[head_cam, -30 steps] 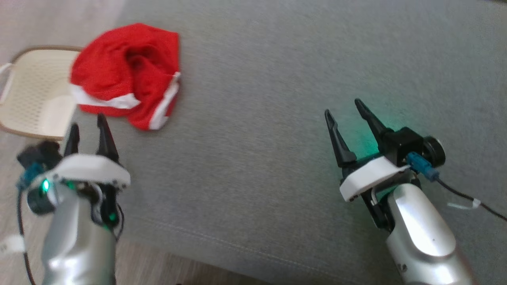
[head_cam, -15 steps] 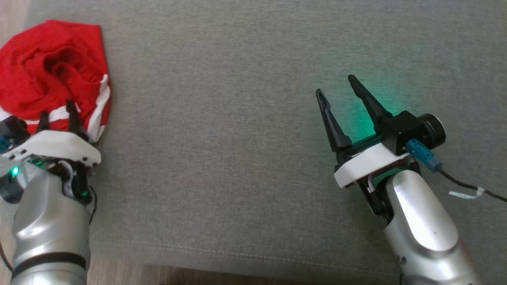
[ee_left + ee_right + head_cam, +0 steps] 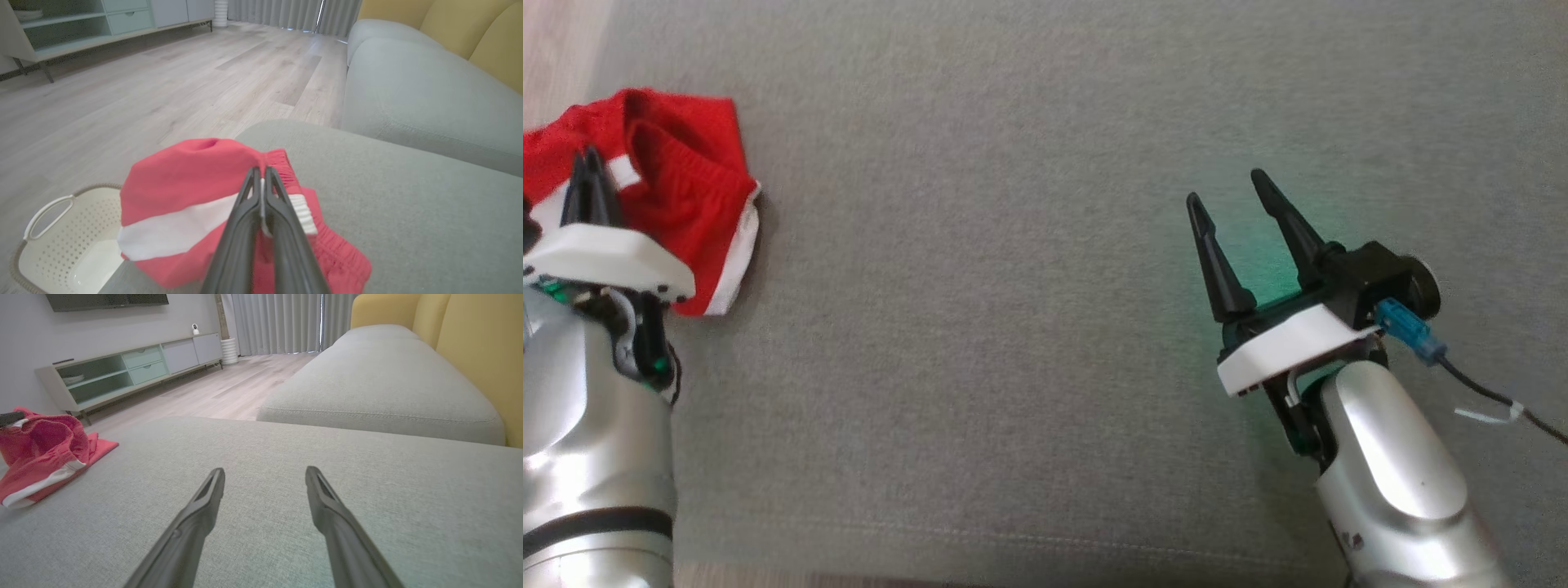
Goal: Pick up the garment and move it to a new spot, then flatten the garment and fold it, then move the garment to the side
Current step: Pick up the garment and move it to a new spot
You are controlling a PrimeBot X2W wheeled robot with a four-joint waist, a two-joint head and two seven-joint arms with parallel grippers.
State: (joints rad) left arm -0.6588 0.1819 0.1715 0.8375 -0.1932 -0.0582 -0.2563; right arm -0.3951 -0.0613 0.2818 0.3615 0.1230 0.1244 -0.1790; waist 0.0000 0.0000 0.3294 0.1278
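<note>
The garment (image 3: 690, 204) is a crumpled red piece with white bands, lying at the far left of the grey cushion (image 3: 1029, 269). My left gripper (image 3: 588, 162) is shut on its white-and-red waistband edge. In the left wrist view the two fingers (image 3: 282, 204) press together with the garment (image 3: 184, 183) bunched and lifted around them. My right gripper (image 3: 1232, 189) hovers open over bare cushion at the right, well away from the cloth. In the right wrist view its fingers (image 3: 327, 498) stand wide apart, and the garment (image 3: 45, 453) lies at the far left.
A cream perforated basket (image 3: 53, 241) sits on the wooden floor just off the cushion's left edge, below the garment. Another grey seat (image 3: 380, 384) and yellow backrests (image 3: 478, 347) lie beyond. A long low cabinet (image 3: 122, 371) stands by the far wall.
My left gripper has reached into the garment and shut on its edge, pulling the cloth up into a new bunched shape. The head camera has turned. My right gripper stays open.
</note>
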